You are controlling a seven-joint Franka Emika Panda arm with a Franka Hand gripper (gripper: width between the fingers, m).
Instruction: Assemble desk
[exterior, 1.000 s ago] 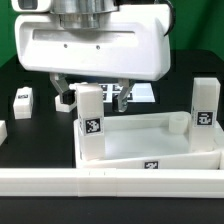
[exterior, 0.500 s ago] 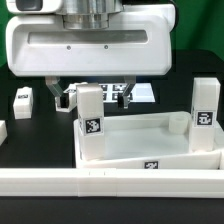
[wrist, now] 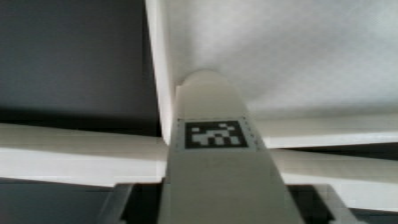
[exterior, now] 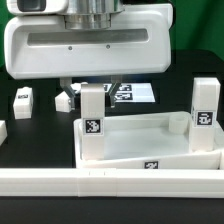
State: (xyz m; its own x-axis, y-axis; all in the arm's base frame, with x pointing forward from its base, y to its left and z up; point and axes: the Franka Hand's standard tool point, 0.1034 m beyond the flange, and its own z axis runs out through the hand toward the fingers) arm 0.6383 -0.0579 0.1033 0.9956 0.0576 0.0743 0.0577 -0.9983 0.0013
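Observation:
The white desk top point(exterior: 135, 143) lies as a rimmed tray behind the front rail. One tagged leg point(exterior: 92, 120) stands upright in its corner at the exterior view's left, and a second leg point(exterior: 205, 115) stands at the right corner. My gripper point(exterior: 91, 90) hangs above the left leg, with its fingers closing on the leg's upper end. In the wrist view the leg point(wrist: 217, 135) runs between the fingers of the gripper point(wrist: 221, 205), with dark finger pads on both sides. Under it lies the desk top point(wrist: 302, 60).
Two loose legs point(exterior: 22, 100) point(exterior: 65, 100) lie on the black table at the exterior view's left. The marker board point(exterior: 137, 93) lies behind the desk top. A long low white rail point(exterior: 110, 182) runs along the front.
The gripper has stayed at the same height and its fingers are closer together. The left leg stays upright in its corner.

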